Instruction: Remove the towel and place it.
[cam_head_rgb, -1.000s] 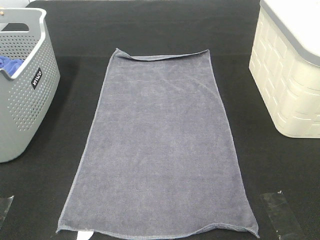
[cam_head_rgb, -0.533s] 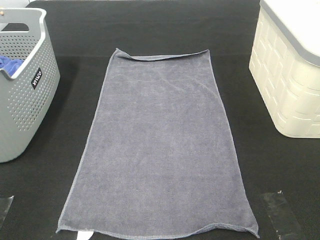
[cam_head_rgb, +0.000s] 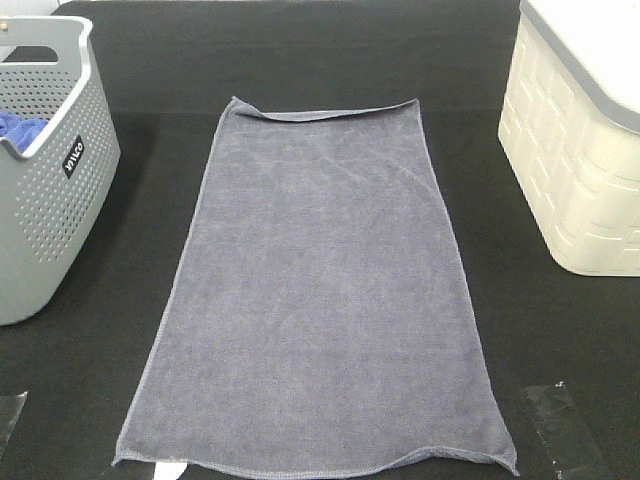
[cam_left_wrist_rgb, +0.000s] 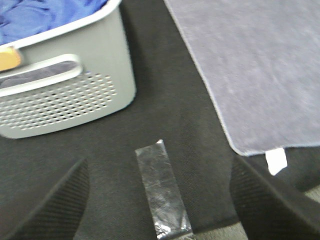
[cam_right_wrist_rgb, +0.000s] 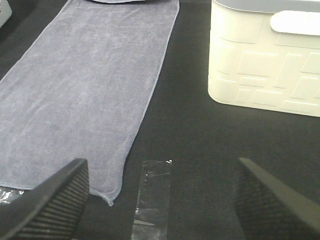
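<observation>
Lying flat along the tabletop's (cam_head_rgb: 560, 340) middle: towel (cam_head_rgb: 315, 290) | far edge slightly folded | left tool (cam_left_wrist_rgb: 157, 200) and right tool (cam_right_wrist_rgb: 160, 200) wide, empty, at near edge | placement appears done

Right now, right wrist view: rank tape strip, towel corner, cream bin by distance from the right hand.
1. Tape strip, on the black mat between the open fingers of the right hand.
2. Towel corner, toward the table's middle.
3. Cream bin, farthest, outer side.
</observation>
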